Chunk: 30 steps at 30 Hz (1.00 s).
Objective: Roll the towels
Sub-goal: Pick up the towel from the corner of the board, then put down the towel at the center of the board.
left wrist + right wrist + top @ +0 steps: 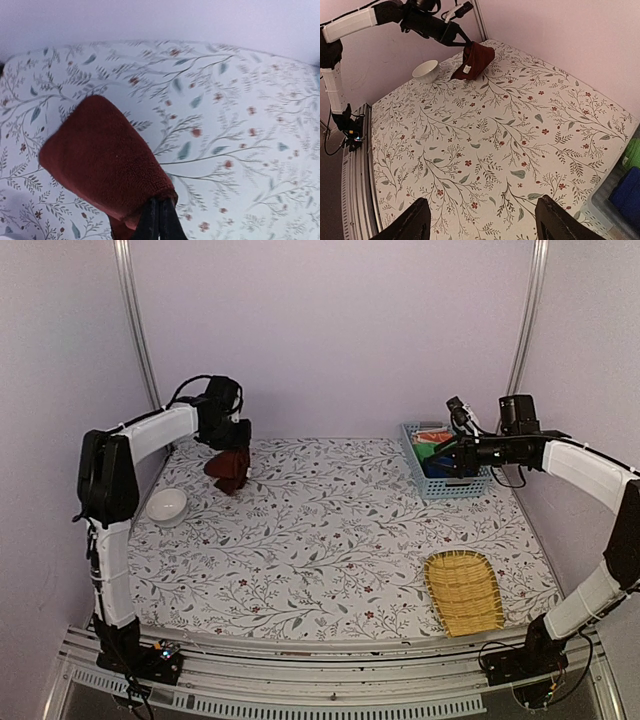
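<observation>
While the big flowery table (330,530) waits below, the basket (455,487) at its far right holds the blue towel (626,192). The red-brown towel (100,160) hangs over the far left part, near the white bowl (166,506). The left claw (159,220) is clenched tight on its edge. The right claw (482,215) is spread wide near the basket, holding nothing. I think this towel is being carried out. Next it should be laid flat for rolling.

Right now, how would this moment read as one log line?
left gripper: shut on reddish-brown towel, far left | right gripper: open, empty, near basket | blue towel: in basket
</observation>
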Motion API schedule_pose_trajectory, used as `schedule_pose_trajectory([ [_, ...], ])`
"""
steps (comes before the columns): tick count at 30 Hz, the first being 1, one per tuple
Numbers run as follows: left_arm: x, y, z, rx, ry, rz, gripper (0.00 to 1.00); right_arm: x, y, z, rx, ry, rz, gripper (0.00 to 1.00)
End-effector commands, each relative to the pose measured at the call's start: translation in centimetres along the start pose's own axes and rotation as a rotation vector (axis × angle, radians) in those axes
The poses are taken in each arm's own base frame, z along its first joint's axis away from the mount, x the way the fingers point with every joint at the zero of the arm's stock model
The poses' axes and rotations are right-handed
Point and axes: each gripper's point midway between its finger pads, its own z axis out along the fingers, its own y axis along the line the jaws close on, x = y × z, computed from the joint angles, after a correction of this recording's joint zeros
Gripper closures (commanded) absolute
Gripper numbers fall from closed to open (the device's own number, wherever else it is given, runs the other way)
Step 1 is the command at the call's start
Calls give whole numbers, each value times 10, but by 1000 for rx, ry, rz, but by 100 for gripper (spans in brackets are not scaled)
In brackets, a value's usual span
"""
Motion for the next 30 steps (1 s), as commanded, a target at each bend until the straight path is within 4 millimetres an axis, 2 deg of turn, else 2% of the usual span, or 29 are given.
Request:
schedule_pose_trajectory([
  [1, -82, -121, -200, 338, -383, 138, 100, -29, 3, -5, -13, -23, -45, 27],
  [2, -86, -133, -239, 394, -454, 147, 100, -34, 5, -6, -12, -26, -53, 27],
  [3, -83, -143, -263, 437, -491, 148, 100, -39, 7, -8, -10, -28, -62, 28],
  [4, -75, -150, -275, 480, -501, 144, 100, -41, 8, -8, -11, -28, -70, 28],
  [6, -57, -156, -284, 573, -476, 113, 100, -46, 14, -7, -24, -26, -84, 30],
  [10, 10, -156, -244, 654, -328, 79, 100, -36, 20, 3, -42, 9, -93, 33],
  [15, 94, -155, -178, 701, -99, 37, 97, -2, 19, 23, -58, 98, -74, 41],
  [19, 140, -154, -141, 669, 7, 34, 100, 14, 23, 34, -74, 140, -69, 48],
  [21, 158, -152, -126, 642, 56, 39, 100, 16, 32, 39, -73, 158, -96, 49],
  [23, 170, -151, -119, 631, 102, 50, 97, 18, 46, 48, -80, 182, -146, 50],
  [27, 174, -143, -125, 601, 97, 79, 76, 32, 88, 77, -148, 244, -262, 51],
  [30, 170, -121, -133, 507, 60, 65, 65, 50, 124, 108, -209, 310, -366, 58],
])
